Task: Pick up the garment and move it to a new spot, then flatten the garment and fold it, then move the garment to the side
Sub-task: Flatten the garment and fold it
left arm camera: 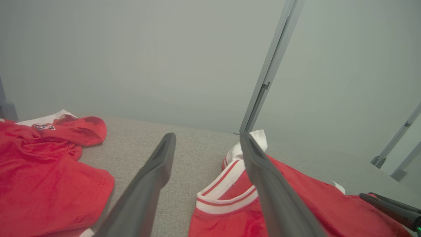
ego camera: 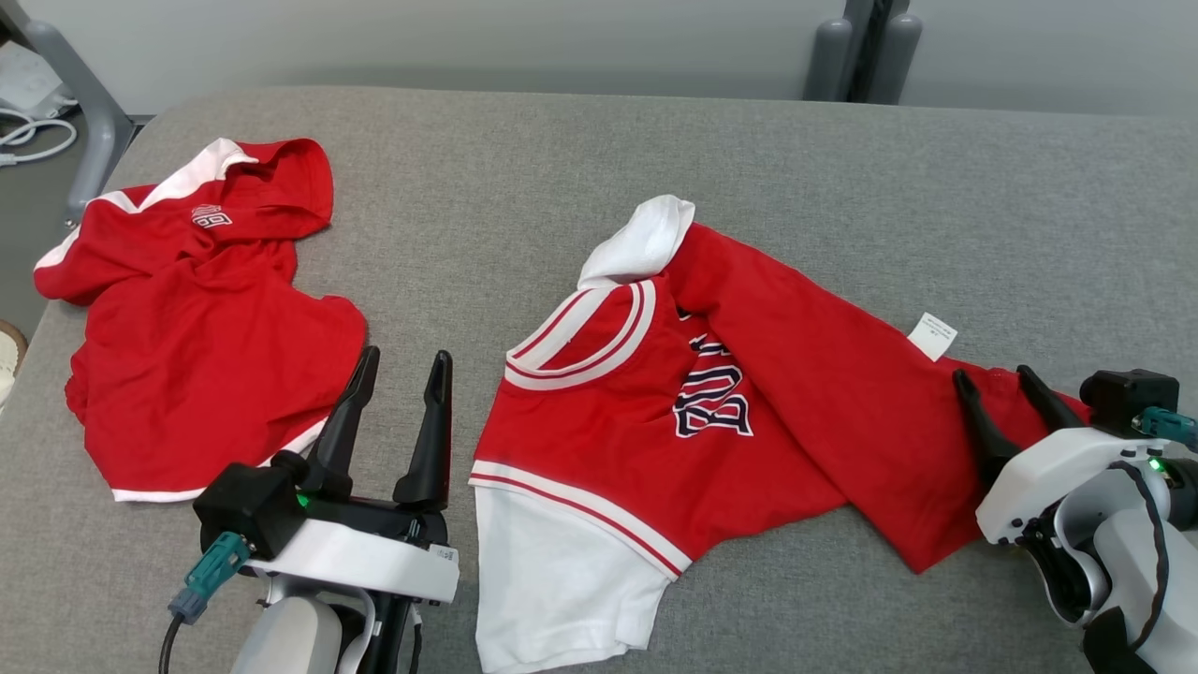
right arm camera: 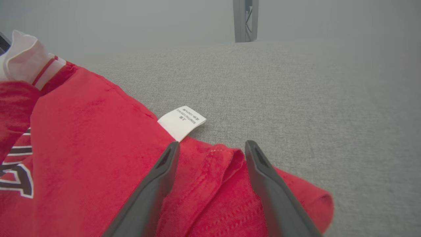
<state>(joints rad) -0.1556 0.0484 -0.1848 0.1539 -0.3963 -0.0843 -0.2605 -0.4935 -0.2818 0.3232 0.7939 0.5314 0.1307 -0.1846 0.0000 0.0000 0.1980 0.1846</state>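
Both spread: left pincer (ego camera: 405, 354) between another red garment (ego camera: 206, 356) and the jersey (ego camera: 655, 421), right pincer (ego camera: 992, 373) over its edge.

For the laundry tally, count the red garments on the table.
2. One jersey lies in the middle of the table, stretching right; the other garment lies crumpled near its left edge. None looks hidden.

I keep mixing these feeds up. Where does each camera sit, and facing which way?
Head view: on the head, looking down at the table, crumpled shirt and lettered shirt; left gripper and right gripper show.
Left wrist view: on the left wrist, looking along its fingers between the shirts.
Right wrist view: on the right wrist, looking along its fingers over the lettered shirt.
Shared: head and right wrist views show the label.
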